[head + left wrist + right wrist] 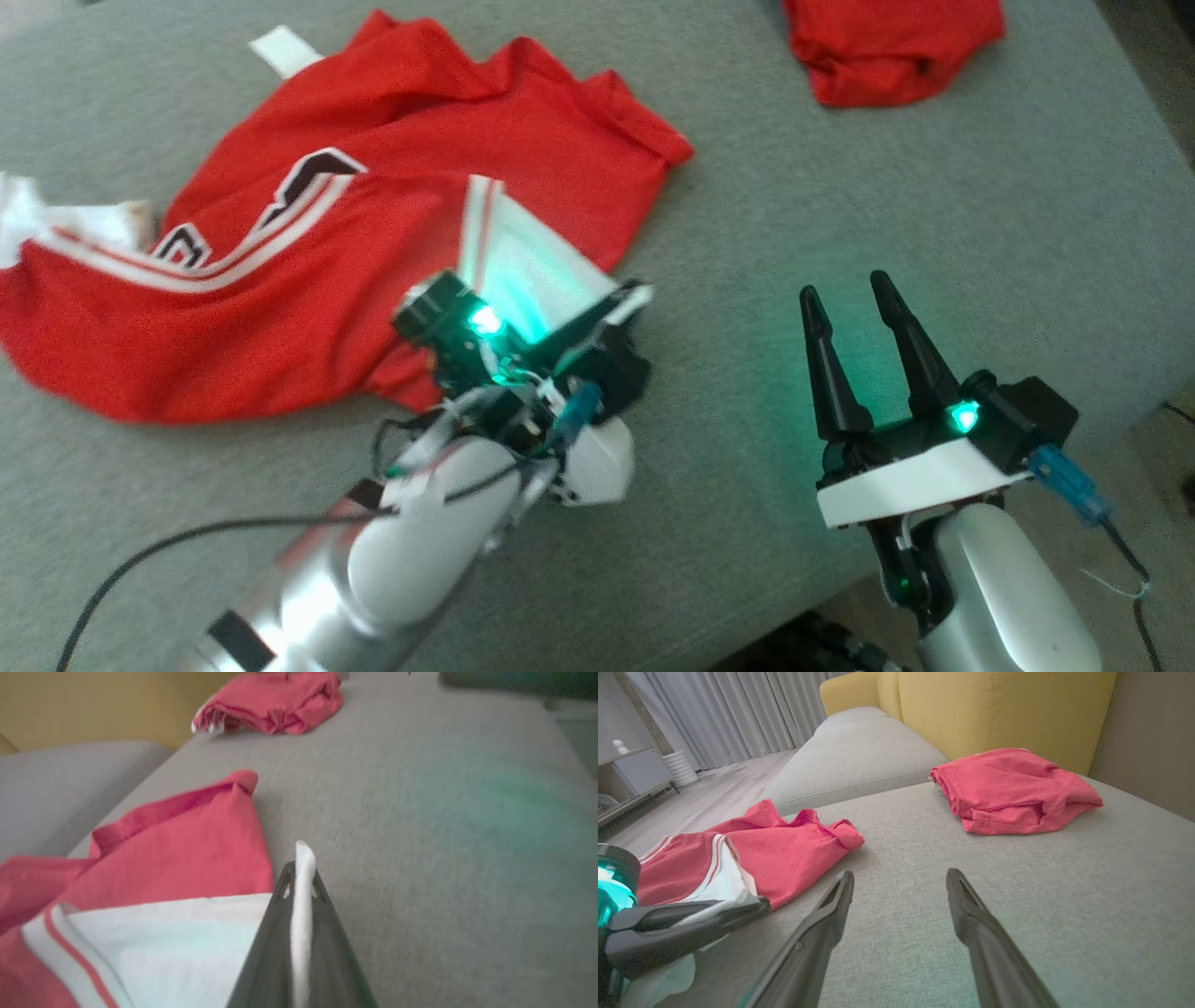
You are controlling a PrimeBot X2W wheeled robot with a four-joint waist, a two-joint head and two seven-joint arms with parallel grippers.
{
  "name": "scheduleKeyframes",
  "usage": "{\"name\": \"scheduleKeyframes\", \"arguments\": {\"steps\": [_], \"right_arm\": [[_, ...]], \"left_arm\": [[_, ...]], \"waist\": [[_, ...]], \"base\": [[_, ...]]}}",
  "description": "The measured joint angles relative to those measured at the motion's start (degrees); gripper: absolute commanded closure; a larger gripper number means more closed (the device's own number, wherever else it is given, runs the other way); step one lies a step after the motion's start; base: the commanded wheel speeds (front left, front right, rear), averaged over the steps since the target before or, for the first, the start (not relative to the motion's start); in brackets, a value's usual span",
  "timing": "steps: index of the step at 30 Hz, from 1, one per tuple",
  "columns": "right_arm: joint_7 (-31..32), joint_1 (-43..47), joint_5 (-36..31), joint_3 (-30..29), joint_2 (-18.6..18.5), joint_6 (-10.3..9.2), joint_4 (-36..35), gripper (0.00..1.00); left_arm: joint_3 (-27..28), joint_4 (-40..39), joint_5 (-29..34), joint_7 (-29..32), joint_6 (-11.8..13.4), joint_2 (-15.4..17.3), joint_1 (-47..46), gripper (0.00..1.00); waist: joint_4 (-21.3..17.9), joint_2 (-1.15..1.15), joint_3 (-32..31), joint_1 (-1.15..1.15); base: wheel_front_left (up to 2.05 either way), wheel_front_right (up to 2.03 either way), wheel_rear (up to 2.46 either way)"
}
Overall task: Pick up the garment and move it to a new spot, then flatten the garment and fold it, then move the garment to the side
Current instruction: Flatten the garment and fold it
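Jersey (373,187) lies crumpled on sofa (934,187), robot's left. Left gripper (302,873) pinches only its thin white trim (301,924). Right gripper (844,287) is spread over bare cushion. Risk: trim slips out on lift, or the one-corner pull bunches the cloth.

Left end effector (302,882) closed, right (843,289) wide

Home, living room. Grey sofa seat (1017,896) with yellow back cushions (994,714). Pale floor-length curtains (728,714) beyond it, wood-look floor (714,798), low white cabinet (640,772) at the wall. Clothing lies on the upholstery (a red garment (784,854), spread on the seat).
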Motion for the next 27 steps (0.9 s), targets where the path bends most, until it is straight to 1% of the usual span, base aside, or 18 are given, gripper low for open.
{"name": "scheduleKeyframes", "arguments": {"steps": [5, 6, 9, 11, 14, 16, 18, 20, 23, 27], "right_arm": [[0.00, 0.43, -1.78, -0.85, 0.01, 0.00, 0.79, 0.00], [0.00, 0.43, -2.12, -1.09, 0.01, 0.00, 0.89, 0.00], [0.00, 0.54, -3.25, -1.97, 0.02, 0.00, 1.15, 0.00], [0.00, 0.90, -3.99, -2.74, 0.00, 0.00, 1.49, 0.00], [0.00, 2.15, -4.36, -3.99, -0.14, 0.00, 2.04, 0.00], [0.00, 2.72, -4.35, -5.56, -0.33, 0.00, 2.12, 0.00], [0.00, 2.68, -4.38, -6.61, -1.34, 0.00, 2.15, 0.00], [0.00, 2.50, -4.50, -7.75, -2.20, 0.00, 2.36, 0.00], [0.00, 2.26, -5.97, -8.87, -3.37, 0.00, 3.88, 0.00], [0.00, 0.71, -6.56, -8.98, -3.59, 0.00, 6.60, 0.00]], "left_arm": [[-0.19, -9.24, -3.01, -6.31, 0.03, -0.67, 2.74, 1.00], [0.02, -11.23, -3.39, -7.60, 0.66, -0.60, 3.61, 1.00], [2.34, -17.44, -4.33, -12.37, 3.94, 0.22, 7.00, 1.00], [5.05, -21.24, -4.93, -15.40, 6.67, 1.63, 9.48, 1.00], [10.51, -26.55, -6.90, -19.96, 11.12, 3.89, 13.72, 1.00], [14.69, -29.20, -9.64, -22.99, 13.21, 4.93, 16.73, 1.00], [18.25, -30.43, -11.27, -24.84, 14.78, 6.04, 19.31, 1.00], [22.27, -30.99, -13.80, -26.09, 15.71, 7.25, 21.39, 1.00], [26.91, -30.97, -15.37, -26.92, 16.22, 9.00, 22.52, 1.00], [30.11, -31.15, -17.34, -27.75, 16.12, 9.21, 22.59, 1.00]], "waist": [[3.36, 0.00, -1.32, 0.00], [4.20, 0.00, -1.61, 0.00], [7.03, 0.00, -2.53, 0.00], [9.10, 0.00, -3.16, 0.00], [12.41, 0.00, -4.10, 0.00], [14.68, 0.00, -4.64, 0.00], [16.90, 0.00, -5.05, 0.00], [19.11, 0.00, -5.29, 0.00], [22.03, 0.00, -5.38, 0.00], [24.99, 0.00, -5.11, 0.00]], "base": [[0.00, 0.00, 0.00], [0.00, 0.00, 0.00], [0.00, 0.00, 0.00], [0.00, 0.00, 0.00], [0.00, 0.00, 0.00], [0.00, 0.00, 0.00], [0.00, 0.00, 0.00], [0.00, 0.00, 0.00], [0.00, 0.00, 0.00], [0.00, 0.00, 0.00]]}}
